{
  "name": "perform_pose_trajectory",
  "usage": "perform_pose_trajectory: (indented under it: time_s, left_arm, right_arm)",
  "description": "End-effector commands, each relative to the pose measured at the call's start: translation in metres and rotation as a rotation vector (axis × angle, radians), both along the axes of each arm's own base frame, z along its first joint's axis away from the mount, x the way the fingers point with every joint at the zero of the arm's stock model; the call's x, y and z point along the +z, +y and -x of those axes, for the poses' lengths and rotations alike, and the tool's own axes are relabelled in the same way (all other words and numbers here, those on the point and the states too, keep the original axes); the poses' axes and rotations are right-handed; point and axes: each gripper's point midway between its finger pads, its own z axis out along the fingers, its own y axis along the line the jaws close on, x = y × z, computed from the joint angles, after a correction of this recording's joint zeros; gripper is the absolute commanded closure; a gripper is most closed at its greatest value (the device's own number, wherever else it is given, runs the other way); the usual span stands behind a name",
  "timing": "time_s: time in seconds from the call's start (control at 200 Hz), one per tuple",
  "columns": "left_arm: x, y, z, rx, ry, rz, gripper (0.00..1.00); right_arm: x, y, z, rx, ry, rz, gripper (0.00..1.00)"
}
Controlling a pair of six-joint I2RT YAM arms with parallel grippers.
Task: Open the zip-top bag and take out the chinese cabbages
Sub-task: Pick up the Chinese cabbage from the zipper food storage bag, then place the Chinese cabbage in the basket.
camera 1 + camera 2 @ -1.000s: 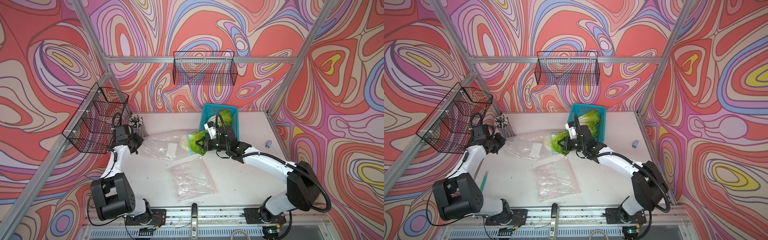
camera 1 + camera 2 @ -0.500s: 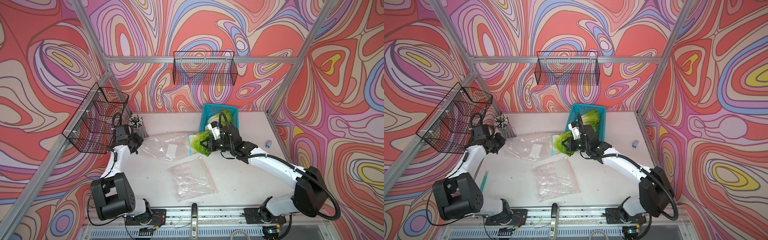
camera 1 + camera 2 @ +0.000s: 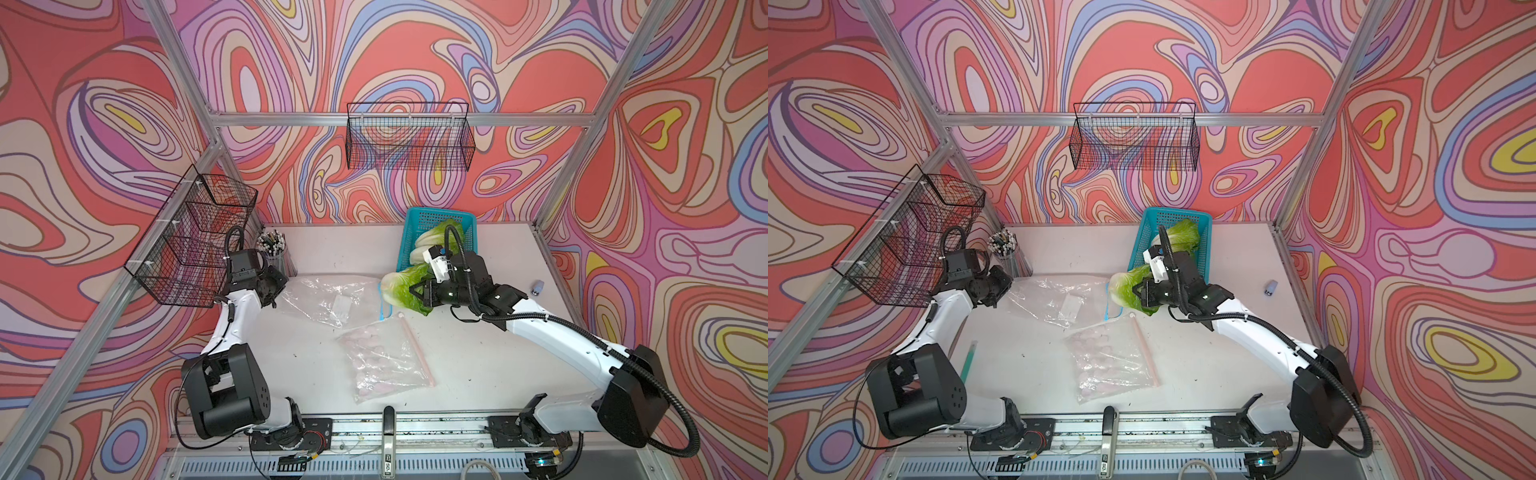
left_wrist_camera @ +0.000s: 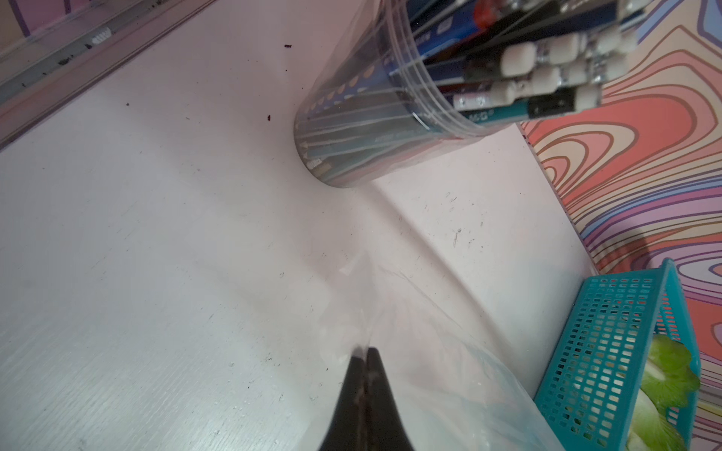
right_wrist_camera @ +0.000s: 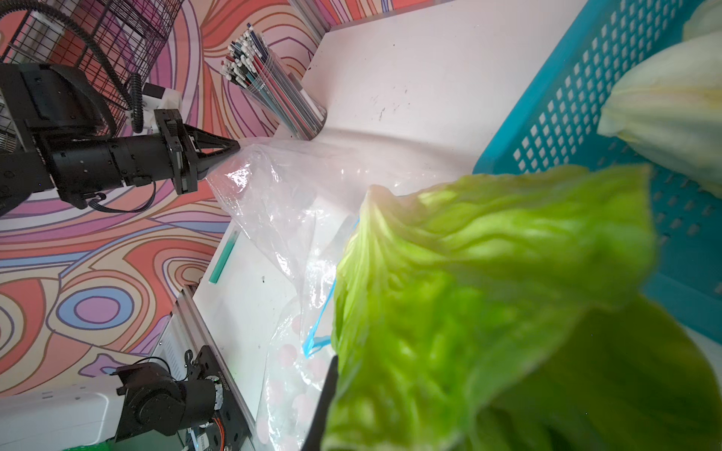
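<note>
My left pincer (image 3: 277, 293) is out at the left of the bench (image 3: 332, 249), below the wire rack (image 3: 195, 237) on the wall. Its jaws are shut tight on the far corner of the bag (image 3: 332, 299). The left wrist view shows my fingertips (image 4: 365, 357) pressed together with clear film pinched between them. A cup of pencils (image 3: 274, 249) stands just behind that pincer, near but not touching it.

The bag lies slack across the middle of the bench, and its blue zip edge is turned towards my right arm. Nearer my base lies a second bag (image 3: 382, 357) with pink pieces inside and a pink zip strip. It overlaps the first bag's near edge. A green strip (image 3: 968, 365) lies on the bench by my left arm.

At the bag's mouth is the cabbage (image 3: 401, 286), clamped in my right pincer (image 3: 419, 291) by its green leafy end. The pale base points back towards the bag. In the right wrist view the cabbage (image 5: 488, 293) sits outside the film, and one dark finger (image 5: 327, 394) shows beside it.

Just behind is the teal basket (image 3: 415, 224), where the other cabbages (image 3: 430, 239) lie. A small grey thing (image 3: 537, 286) sits well apart at the bench's right edge.
</note>
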Motion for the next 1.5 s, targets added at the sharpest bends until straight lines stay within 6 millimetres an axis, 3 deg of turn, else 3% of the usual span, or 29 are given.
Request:
perform_pose_trajectory:
  time_s: [0.0, 0.406, 0.781, 0.906, 1.037, 1.432, 1.492]
  left_arm:
    - [-0.004, 0.002, -0.003, 0.010, 0.002, 0.021, 1.00]
    - [-0.014, -0.011, -0.006, -0.017, 0.008, 0.066, 1.00]
    - [-0.012, -0.025, -0.008, -0.059, 0.017, 0.045, 0.73]
    - [-0.008, -0.024, -0.006, -0.056, 0.012, 0.024, 0.57]
    - [0.000, -0.022, -0.005, -0.056, -0.002, -0.004, 0.46]
    - [0.010, -0.019, -0.002, -0.059, -0.019, -0.034, 0.31]
    - [0.011, -0.018, -0.002, -0.057, -0.017, -0.041, 0.22]
  right_arm:
    - [0.009, -0.012, 0.000, -0.028, -0.048, 0.017, 1.00]
    - [0.012, -0.025, 0.000, -0.064, -0.067, 0.046, 1.00]
    - [0.014, -0.031, -0.002, -0.086, -0.078, 0.053, 1.00]
    - [0.014, -0.033, -0.003, -0.091, -0.080, 0.055, 1.00]
    - [0.014, -0.033, -0.004, -0.090, -0.081, 0.057, 1.00]
    - [0.028, -0.032, -0.010, -0.078, -0.114, 0.053, 1.00]
    - [0.030, -0.032, -0.012, -0.076, -0.119, 0.053, 1.00]
